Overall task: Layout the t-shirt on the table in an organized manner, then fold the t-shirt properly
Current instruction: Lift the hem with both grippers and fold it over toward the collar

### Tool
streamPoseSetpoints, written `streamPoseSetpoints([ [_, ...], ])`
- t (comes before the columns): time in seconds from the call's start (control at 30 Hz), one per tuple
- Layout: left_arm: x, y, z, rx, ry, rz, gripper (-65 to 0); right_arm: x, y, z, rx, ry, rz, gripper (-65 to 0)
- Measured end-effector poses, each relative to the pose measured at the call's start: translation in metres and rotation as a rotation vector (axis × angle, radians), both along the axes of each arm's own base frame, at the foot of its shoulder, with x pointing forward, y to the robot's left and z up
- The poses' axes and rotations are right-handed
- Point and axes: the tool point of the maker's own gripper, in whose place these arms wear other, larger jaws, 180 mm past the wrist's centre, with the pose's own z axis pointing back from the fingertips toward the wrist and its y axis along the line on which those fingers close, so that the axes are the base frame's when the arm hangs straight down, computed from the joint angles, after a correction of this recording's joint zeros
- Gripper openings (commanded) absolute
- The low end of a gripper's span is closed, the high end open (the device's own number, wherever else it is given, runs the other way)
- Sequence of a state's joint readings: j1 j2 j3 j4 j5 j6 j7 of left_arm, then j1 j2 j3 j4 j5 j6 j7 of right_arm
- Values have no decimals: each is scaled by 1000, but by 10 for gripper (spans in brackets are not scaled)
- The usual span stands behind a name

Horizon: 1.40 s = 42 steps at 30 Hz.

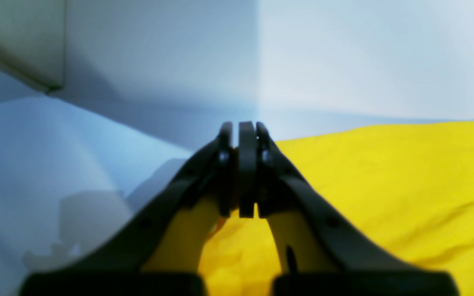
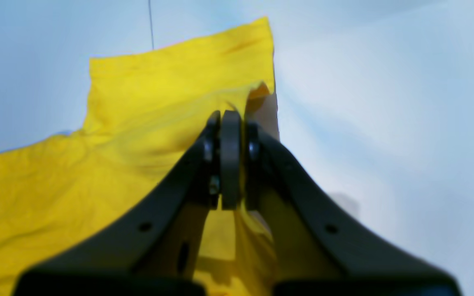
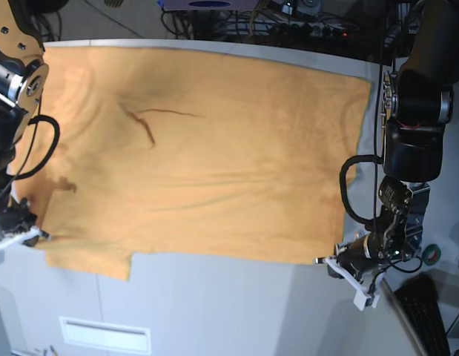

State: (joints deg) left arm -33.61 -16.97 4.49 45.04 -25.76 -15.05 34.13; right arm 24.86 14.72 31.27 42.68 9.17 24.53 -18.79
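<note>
The t-shirt [image 3: 214, 163] lies spread wide and mostly flat on the table [image 3: 236, 311], light orange with a thin dark squiggle [image 3: 151, 122] on its upper side. My left gripper [image 3: 325, 261] is at the shirt's near right corner. In the left wrist view the left gripper [image 1: 243, 127] is shut, with yellow-looking shirt cloth [image 1: 385, 185] under and beside it. My right gripper [image 3: 38, 236] is at the shirt's near left edge. Seen from the right wrist, the right gripper [image 2: 231, 117] is shut on a raised fold of the cloth [image 2: 138, 102].
Cables and electronics [image 3: 303, 11] run along the table's far edge. A keyboard [image 3: 429, 311] and a tape roll [image 3: 431, 254] sit off the right side. Bare tabletop [image 2: 385, 102] with a thin dark seam [image 2: 151, 24] lies on the near side of the shirt.
</note>
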Motion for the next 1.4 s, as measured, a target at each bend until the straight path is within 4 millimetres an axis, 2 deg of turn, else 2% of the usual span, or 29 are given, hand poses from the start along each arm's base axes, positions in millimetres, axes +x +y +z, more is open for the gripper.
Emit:
streamPoseSetpoints([
  [0.1,-1,-2,-1,-1,2,-4,-650,-2,0,-2,-3,4,1,-650],
  [0.17,2,-6,8,2,-26,-17,-650,-2,-1,-2,-4,-2,-1,-650],
  [0.27,4,0,23,-42,-56,20,-650,-6,0,-6,-4,6,-1,-650],
  [0.37,1,8,26,-41,-52,40,-650,-14,-1,-13,-5,25,-1,-650],
  [0.5,-4,9,22,-32,-46,35,-650,-16,1,-16,-3,31,0,-650],
  [0.6,-15,7,10,-32,-25,32,-650,-19,0,-18,-3,31,-3,-650],
  [0.73,-40,9,-19,-26,48,34,-650,-34,1,-32,-4,68,0,-650],
  [0.9,-51,7,-27,-29,57,29,-650,-43,1,-40,-3,90,1,-650],
  [1.0,-81,5,-49,-18,132,15,-650,-48,0,-43,-2,99,0,-650],
  [1.07,-96,6,-56,-6,155,4,-650,-51,-2,-45,-8,109,1,-650],
  [1.13,-95,12,-50,10,136,3,-650,-50,-7,-42,-16,106,-2,-650],
  [1.27,-78,19,-30,21,75,7,-650,-30,-12,-24,-42,68,2,-650],
  [1.4,-80,27,-30,37,84,10,-650,-15,-12,-13,-119,73,45,-650],
])
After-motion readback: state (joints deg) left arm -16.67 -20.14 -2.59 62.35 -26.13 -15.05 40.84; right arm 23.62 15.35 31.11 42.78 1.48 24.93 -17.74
